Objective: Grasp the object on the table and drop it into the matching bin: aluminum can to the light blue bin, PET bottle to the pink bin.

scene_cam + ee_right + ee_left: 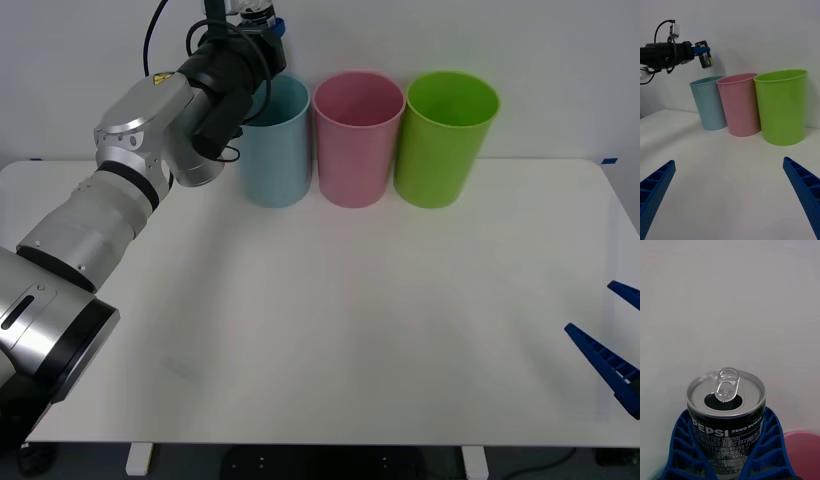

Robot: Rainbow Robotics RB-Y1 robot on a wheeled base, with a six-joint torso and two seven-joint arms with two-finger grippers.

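Blue fingers of the left gripper clamped the can high above the light blue bin. Released off-centre, it could clip the rim or fall into the pink bin. The right gripper waited wide open well above the table.

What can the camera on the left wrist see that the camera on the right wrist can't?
Only the left wrist view shows the can's shiny silver top with its opened pull tab and the label's lettering on its side.

Only the right wrist view shows the lime green plastic bin, the white tabletop, and the right gripper open, well above the table.

Both show the small dark drink can shut in the left gripper, held in the air above the pale blue bin, and the tall pink and pale blue plastic bins.
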